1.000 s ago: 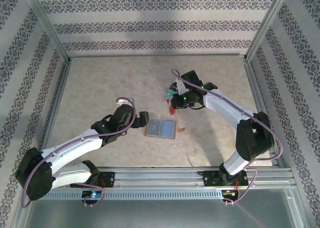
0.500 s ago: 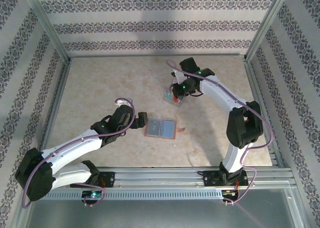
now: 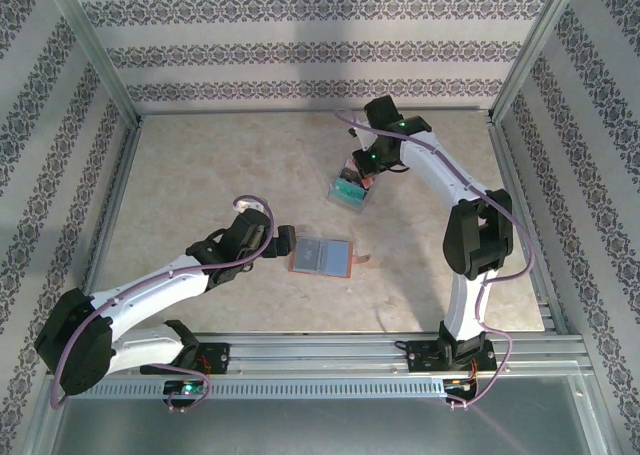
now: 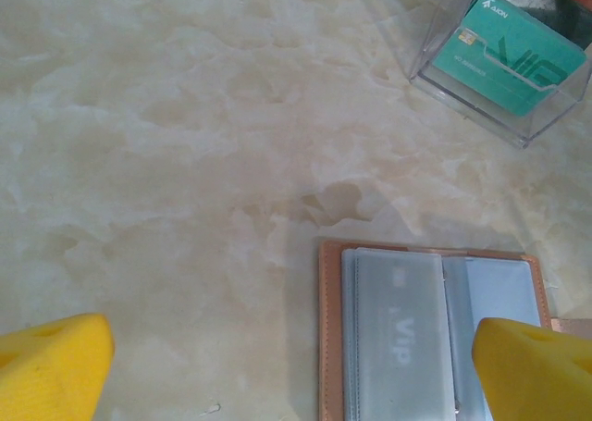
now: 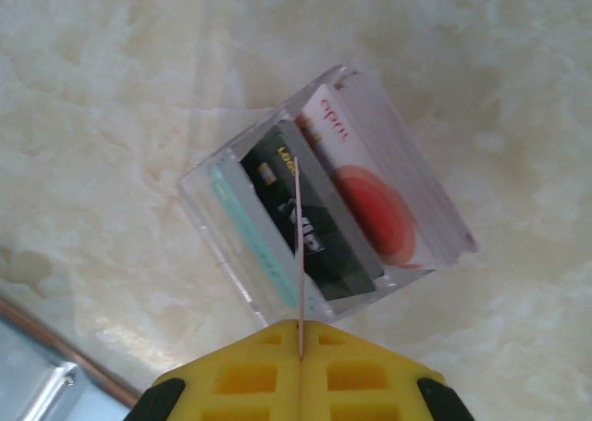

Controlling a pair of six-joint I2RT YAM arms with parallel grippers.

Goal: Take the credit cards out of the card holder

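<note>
Card holder (image 3: 322,258): lies open and flat on the table (image 3: 200,165), front of centre, grey-blue pockets facing up, with a small brown tab (image 3: 362,265) at its right edge.
Left gripper (image 3: 284,241): jaws spread wide with nothing between them, just beside the card holder's left edge. Contact cannot be judged from above.
Left wrist view: the yellow fingertips (image 4: 51,370) sit in the two lower corners, well apart. The right one covers the card holder's lower right part. A pale card (image 4: 393,333) lettered VIP sits in the left pocket, a detail too small to read in the overhead view.
Right gripper (image 3: 362,167): over the clear box (image 3: 348,191), which stands behind and to the right of the card holder, apart from it.
Right wrist view: fingers pressed together on a thin card (image 5: 299,254), seen edge-on above the box's open top. Whether its far edge touches anything inside cannot be told.
Credit cards in the box: teal card (image 4: 507,58), black card (image 5: 319,241) and red-and-white card (image 5: 370,194), standing side by side.
Obstruction: from above, the right arm's wrist hides the held card and the box's rear edge.
Surroundings: patterned walls (image 3: 300,55) and a metal frame enclose the table.
</note>
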